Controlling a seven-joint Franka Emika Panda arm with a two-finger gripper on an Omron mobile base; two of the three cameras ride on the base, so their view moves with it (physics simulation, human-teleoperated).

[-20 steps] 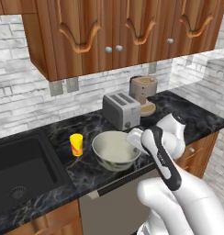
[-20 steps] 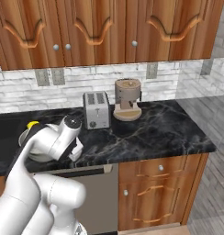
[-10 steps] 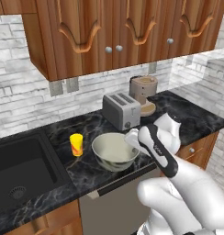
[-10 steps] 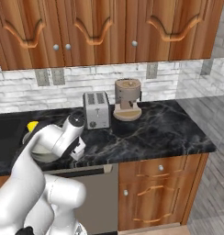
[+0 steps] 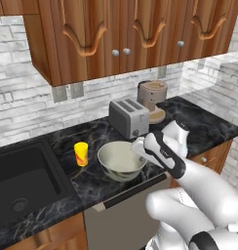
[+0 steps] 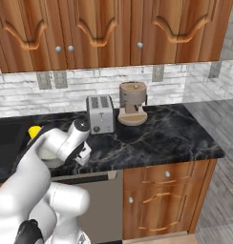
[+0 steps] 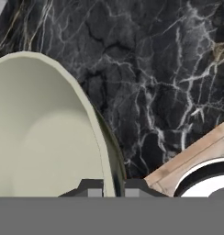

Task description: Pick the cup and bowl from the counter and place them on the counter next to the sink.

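The grey-beige bowl (image 5: 122, 159) is seen near the front edge of the black marble tabletop (image 5: 208, 122), between the sink (image 5: 24, 177) and the toaster (image 5: 129, 117). Its right rim is pinched by the tool (image 7: 114, 189), whose jaws are drawn narrow, one fingertip (image 7: 92, 188) inside the rim and the other outside it. The tool (image 5: 139, 148) is met at the bowl's right side. The yellow cup (image 5: 81, 154) is stood upright just left of the bowl, apart from it, beside the sink's right edge.
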